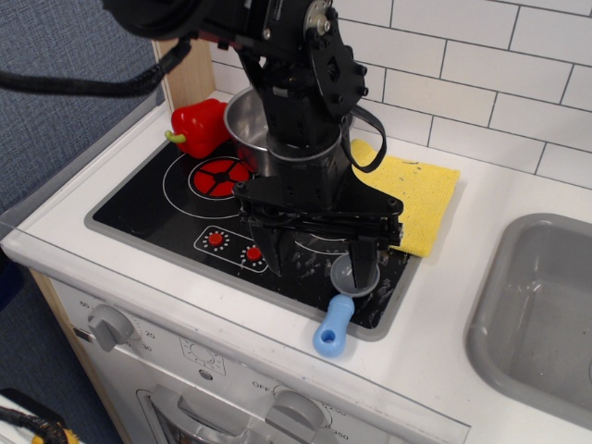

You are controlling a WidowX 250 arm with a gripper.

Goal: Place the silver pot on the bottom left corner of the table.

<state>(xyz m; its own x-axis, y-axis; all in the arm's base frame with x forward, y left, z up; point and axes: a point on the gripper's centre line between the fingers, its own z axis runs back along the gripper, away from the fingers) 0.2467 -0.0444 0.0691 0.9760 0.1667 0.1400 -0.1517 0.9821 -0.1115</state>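
Observation:
The silver pot (242, 118) stands at the back of the black stovetop (153, 199), over the back burner, next to a red pepper (198, 125). The arm hides the pot's right half. My gripper (317, 259) hangs in front of the pot, over the stovetop's right part, with its two black fingers (275, 252) spread wide. It is open and holds nothing. The right fingertip is just above a small grey scoop. The white table (444, 305) runs around the stovetop; its near left corner (51, 236) is bare.
A small grey scoop with a blue handle (335, 326) lies at the stovetop's front right edge. A yellow cloth (424, 190) lies over the stovetop's back right part. A grey sink (541, 305) is at the far right. A tiled wall stands behind.

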